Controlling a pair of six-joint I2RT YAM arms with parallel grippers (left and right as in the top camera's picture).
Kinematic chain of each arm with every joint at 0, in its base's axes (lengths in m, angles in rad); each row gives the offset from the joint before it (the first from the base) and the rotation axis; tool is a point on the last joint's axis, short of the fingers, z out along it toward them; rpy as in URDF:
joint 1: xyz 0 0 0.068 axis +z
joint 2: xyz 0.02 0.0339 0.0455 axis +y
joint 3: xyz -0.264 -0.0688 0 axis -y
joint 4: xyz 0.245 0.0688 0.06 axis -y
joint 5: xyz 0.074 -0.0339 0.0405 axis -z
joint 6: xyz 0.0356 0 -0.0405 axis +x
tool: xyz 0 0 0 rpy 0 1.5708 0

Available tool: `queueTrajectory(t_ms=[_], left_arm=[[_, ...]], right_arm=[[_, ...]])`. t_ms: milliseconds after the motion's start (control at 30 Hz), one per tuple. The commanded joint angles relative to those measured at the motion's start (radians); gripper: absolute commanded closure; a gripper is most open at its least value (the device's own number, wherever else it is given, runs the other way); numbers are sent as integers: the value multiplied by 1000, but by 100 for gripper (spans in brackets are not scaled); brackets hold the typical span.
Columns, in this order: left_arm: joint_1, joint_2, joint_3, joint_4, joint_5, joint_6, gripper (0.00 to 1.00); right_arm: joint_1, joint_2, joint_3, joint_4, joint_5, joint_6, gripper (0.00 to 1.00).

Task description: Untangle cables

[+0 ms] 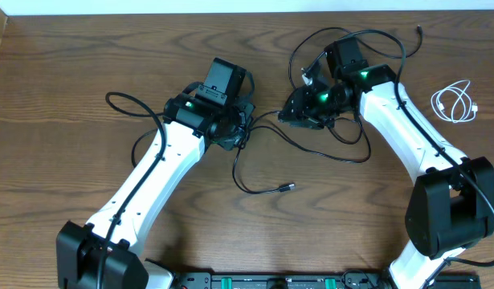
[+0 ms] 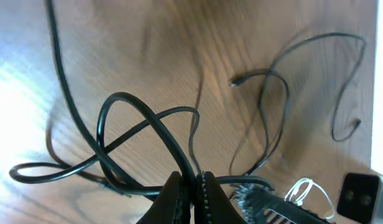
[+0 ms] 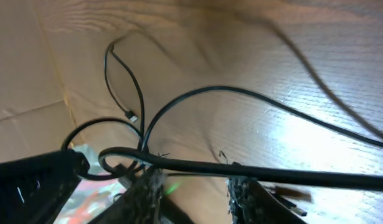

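The long black cord [image 1: 259, 190] runs loosely over the wooden table between both arms, with one plug end [image 1: 288, 187] lying free at centre. My left gripper [image 1: 240, 132] is shut on this black cord [image 2: 147, 121], which loops just ahead of the closed jaws [image 2: 194, 182]. About a hand's width to its right, my right gripper [image 1: 296, 112] stands open. In the right wrist view the black cord [image 3: 291, 175] lies across the tips of the parted fingers [image 3: 194, 183]. The white cord [image 1: 455, 103] sits coiled apart at the far right.
Another end of the black cord [image 1: 419, 30] reaches toward the table's back edge. Thicker arm wires loop beside the left arm [image 1: 130, 108] and round the right wrist. A black rail [image 1: 271, 281] lines the front edge.
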Motion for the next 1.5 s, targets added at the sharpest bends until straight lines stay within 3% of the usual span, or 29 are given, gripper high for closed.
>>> queueTrajectory(t_ms=[0, 433, 600, 767, 1067, 1200, 1467], left_arm=[[-2, 5, -2, 27, 2, 134, 93], [-27, 5, -2, 53, 29, 467, 93], [-28, 5, -2, 89, 29, 608, 93], [-28, 5, -2, 150, 29, 695, 93], [-35, 5, -2, 195, 29, 706, 93], [-35, 5, -2, 191, 29, 782, 93], [-35, 6, -2, 188, 29, 800, 93]], right_arm=[[-14, 5, -5, 1, 6, 67, 66], [-27, 5, -5, -2, 11, 70, 61], [-77, 5, -5, -6, -175, -58, 63], [-123, 5, -5, -32, -190, -69, 61], [-146, 5, -5, -44, -190, -80, 60], [-161, 5, -5, -51, -301, -226, 60], [-184, 5, -5, -69, -340, -204, 61]])
